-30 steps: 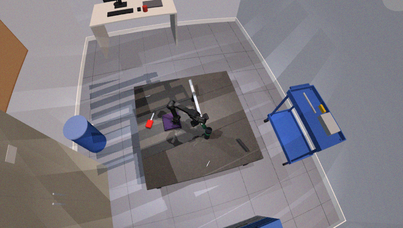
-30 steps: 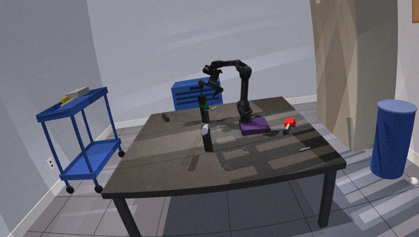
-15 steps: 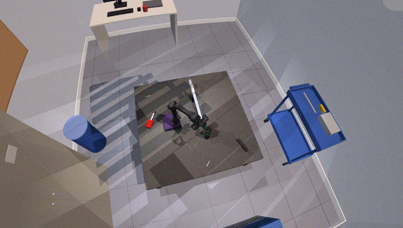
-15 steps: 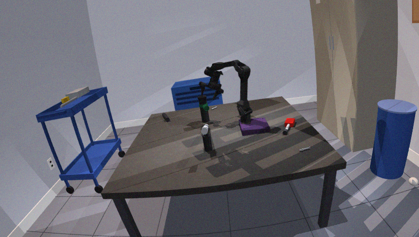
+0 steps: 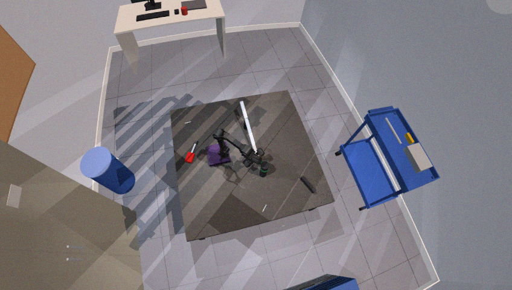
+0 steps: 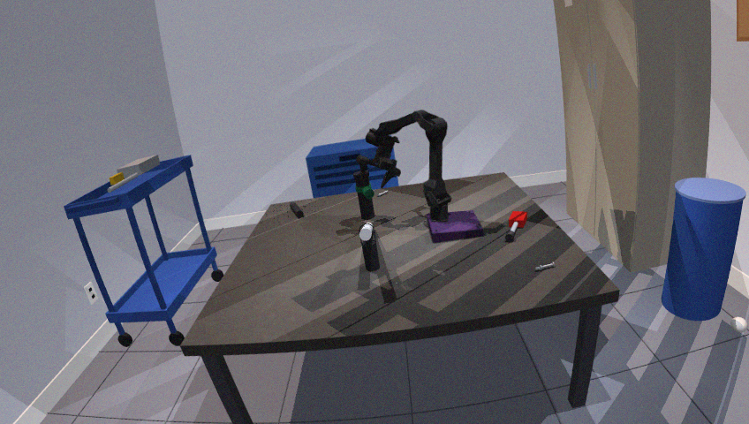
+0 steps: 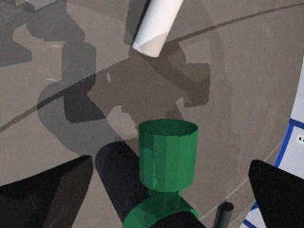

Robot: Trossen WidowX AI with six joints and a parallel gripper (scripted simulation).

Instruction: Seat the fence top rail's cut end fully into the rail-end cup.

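The white rail [image 5: 247, 124] [image 6: 366, 231] [image 7: 160, 26] runs from the loop cap on the black line post [image 6: 371, 257] toward the big post [image 5: 263, 173] [image 6: 366, 209] [image 7: 116, 178]. In the wrist view its cut end stops short of the green rail-end cup [image 7: 167, 159], with a gap between them. The cup's mouth faces the rail side and is empty. The green brace band [image 6: 364, 190] [image 7: 138, 216] sits high on the big post, near its black cap. My gripper [image 6: 374, 177] [image 7: 173, 168] is open, with its fingers on either side of the cup in the wrist view. Finger contact with the cup cannot be told.
The arm stands on a purple base [image 5: 217, 159] [image 6: 456, 230]. A red-headed mallet [image 5: 189, 157] [image 6: 518, 219] lies beyond the base. A dark short cylinder [image 5: 307, 183] [image 6: 296, 209] [image 7: 225, 215] lies past the big post. Small bolts [image 5: 264, 207] [image 6: 545, 266] lie on the table [image 5: 294, 143] [image 6: 262, 294].
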